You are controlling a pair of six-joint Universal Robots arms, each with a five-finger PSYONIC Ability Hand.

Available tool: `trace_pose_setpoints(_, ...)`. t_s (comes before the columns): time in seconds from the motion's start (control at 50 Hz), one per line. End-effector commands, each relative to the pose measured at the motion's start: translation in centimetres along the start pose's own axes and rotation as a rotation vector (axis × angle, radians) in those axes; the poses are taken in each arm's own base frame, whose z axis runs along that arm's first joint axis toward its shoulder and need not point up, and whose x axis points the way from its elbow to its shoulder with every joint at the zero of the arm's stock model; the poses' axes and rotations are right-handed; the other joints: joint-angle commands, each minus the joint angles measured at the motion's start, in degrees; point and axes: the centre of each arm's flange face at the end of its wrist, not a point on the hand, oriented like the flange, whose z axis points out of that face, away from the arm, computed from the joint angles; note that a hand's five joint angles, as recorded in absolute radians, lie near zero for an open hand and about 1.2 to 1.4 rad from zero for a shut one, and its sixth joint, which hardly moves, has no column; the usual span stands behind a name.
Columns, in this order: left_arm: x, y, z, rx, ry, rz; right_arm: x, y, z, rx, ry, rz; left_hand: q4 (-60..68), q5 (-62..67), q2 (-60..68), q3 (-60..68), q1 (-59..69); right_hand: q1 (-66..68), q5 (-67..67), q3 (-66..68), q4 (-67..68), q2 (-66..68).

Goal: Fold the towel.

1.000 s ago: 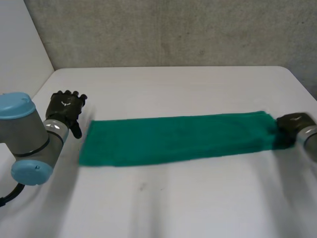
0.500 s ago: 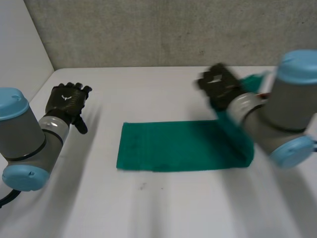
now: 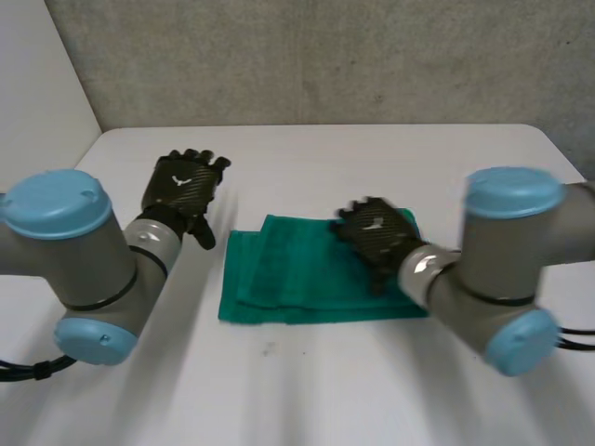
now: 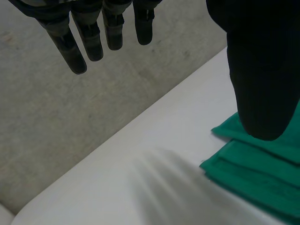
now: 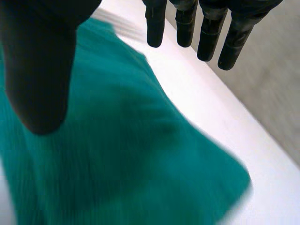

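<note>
Nearest, the bare front strip of the counter carries nothing, and the two arms come in over it from either side. Just beyond, at the middle of the counter, lies the green towel, and this is where the change is: a second ago it stretched as one long band almost from the left edge to the right edge, and now it is a short rectangle, its right end brought over and laid on its left half. The upper layer stops a little short of the lower one toward the left, so a narrow step of two edges shows there, as the left wrist view also has it. The right robot hand, which held that end by the right edge a second ago and was carrying it across half a second ago, now sits over the right part of the folded towel; in its own view the thumb and fingers are straight and spread, holding nothing, with the cloth under the palm. Whether it presses on the cloth or hangs just above it, I cannot tell. Farther back and toward the left edge, the left robot hand has come nearer the towel but is clear of it, fingers straight and empty. I judge that this fold is laid and released; smoothing, or another fold, may remain.
</note>
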Motion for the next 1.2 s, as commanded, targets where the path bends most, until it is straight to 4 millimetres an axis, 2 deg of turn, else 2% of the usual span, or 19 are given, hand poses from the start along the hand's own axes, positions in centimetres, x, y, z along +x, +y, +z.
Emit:
trace_pose_setpoints(0.02,3.2,-0.2,0.2,0.017,0.074,0.005,2.9,5.0,-3.0,-0.154,0.074,0.140,-1.1,-2.1,-1.2,-1.8,-0.3,6.1,4.1,5.7,4.4,5.1)
trace_pose_setpoints(0.06,4.0,-0.1,0.0,0.018,0.094,0.007,3.6,6.2,-3.2,-0.177,0.100,0.157,-1.1,-2.1,-1.2,-1.8,-0.3,20.6,18.6,20.2,18.8,19.5)
trace_pose_setpoints(0.12,4.7,0.0,-0.2,0.017,0.110,0.009,5.4,7.9,-3.5,-0.193,0.169,0.166,-1.3,-2.3,-1.4,-1.9,-0.5,65.9,63.9,65.5,64.2,64.9)
trace_pose_setpoints(0.3,4.0,-0.2,-0.6,-0.006,0.053,0.007,7.9,6.5,-2.5,-0.133,0.254,0.087,-1.6,-2.6,-1.7,-2.3,-0.8,68.2,66.2,67.8,66.5,67.2)
trace_pose_setpoints(0.32,3.8,-0.3,-0.7,-0.007,0.043,0.005,6.6,4.2,-1.8,-0.072,0.225,0.062,-1.6,-2.6,-1.7,-2.3,-0.8,68.2,66.2,67.8,66.5,67.2)
trace_pose_setpoints(0.36,3.2,-0.8,-1.0,-0.003,0.027,0.000,5.8,3.3,-1.5,-0.042,0.206,0.053,-1.6,-2.6,-1.7,-2.3,-0.8,68.2,66.2,67.8,66.5,67.2)
trace_pose_setpoints(0.4,2.9,-1.1,-1.3,0.000,0.020,-0.005,2.8,-0.7,-0.8,0.076,0.131,0.032,-1.6,-2.6,-1.7,-2.3,-0.8,68.2,66.2,67.8,66.5,67.2)
trace_pose_setpoints(0.48,1.4,-0.9,-1.5,-0.014,-0.017,-0.018,-0.8,-3.7,-0.5,0.175,0.034,0.009,-1.6,-2.6,-1.7,-2.3,-0.8,68.2,66.2,67.8,66.5,67.2)
trace_pose_setpoints(0.54,0.1,-0.8,-1.5,-0.023,-0.051,-0.042,-6.6,-4.6,-0.2,0.233,-0.163,-0.028,-1.6,-2.6,-1.7,-2.3,-0.8,68.2,66.2,67.8,66.5,67.2)
trace_pose_setpoints(0.62,-0.6,-1.3,-1.9,-0.013,-0.074,-0.085,-11.9,-3.6,-0.7,0.237,-0.368,-0.046,-1.6,-2.6,-1.7,-2.3,-0.8,68.2,66.2,67.8,66.5,67.2)
trace_pose_setpoints(0.66,-0.6,-1.5,-2.0,-0.010,-0.074,-0.103,-12.5,-3.1,-0.6,0.215,-0.395,-0.038,-1.6,-2.6,-1.7,-2.3,-0.8,68.2,66.2,67.8,66.5,67.2)
trace_pose_setpoints(0.68,-0.6,-1.5,-2.1,-0.011,-0.072,-0.108,-12.4,-3.1,-0.4,0.204,-0.389,-0.032,-1.6,-2.6,-1.7,-2.3,-0.8,57.4,55.4,57.0,55.7,56.4)
trace_pose_setpoints(0.7,-0.4,-1.5,-2.2,-0.013,-0.067,-0.113,-11.7,-3.2,0.0,0.181,-0.355,-0.023,-1.6,-2.6,-1.7,-2.3,-0.8,25.7,23.7,25.3,24.0,24.7)
trace_pose_setpoints(0.74,-0.2,-1.7,-2.2,-0.015,-0.059,-0.126,-10.7,-3.3,0.2,0.154,-0.293,-0.014,-1.6,-2.6,-1.7,-2.3,-0.8,5.1,3.1,4.7,3.4,4.1)
trace_pose_setpoints(0.84,1.0,-2.2,-2.1,-0.011,-0.022,-0.163,-7.5,-3.5,0.4,0.105,-0.120,0.065,-1.5,-2.5,-1.5,-2.1,-0.7,-1.8,-3.8,-2.2,-3.5,-2.8)
trace_pose_setpoints(0.86,1.4,-2.3,-2.0,-0.006,-0.010,-0.170,-5.0,-4.0,0.3,0.109,-0.051,0.139,-1.5,-2.5,-1.5,-2.1,-0.7,-1.8,-3.8,-2.2,-3.5,-2.8)
trace_pose_setpoints(0.94,4.0,-2.9,-2.2,-0.008,0.057,-0.211,-2.4,-3.8,0.4,0.105,-0.001,0.264,-0.6,-1.6,-0.7,-1.3,0.2,-1.8,-3.8,-2.2,-3.5,-2.8)
trace_pose_setpoints(1.04,6.1,-0.6,-2.1,-0.143,0.106,-0.275,-1.4,-3.7,0.8,0.099,0.003,0.331,-0.3,-1.3,-0.4,-0.9,0.5,-1.8,-3.8,-2.2,-3.5,-2.8)
trace_pose_setpoints(1.2,6.9,5.0,-3.4,-0.414,0.025,-0.233,-3.3,0.5,3.3,-0.090,-0.075,0.356,-1.5,-2.5,-1.5,-2.1,-0.7,-1.8,-3.8,-2.2,-3.5,-2.8)
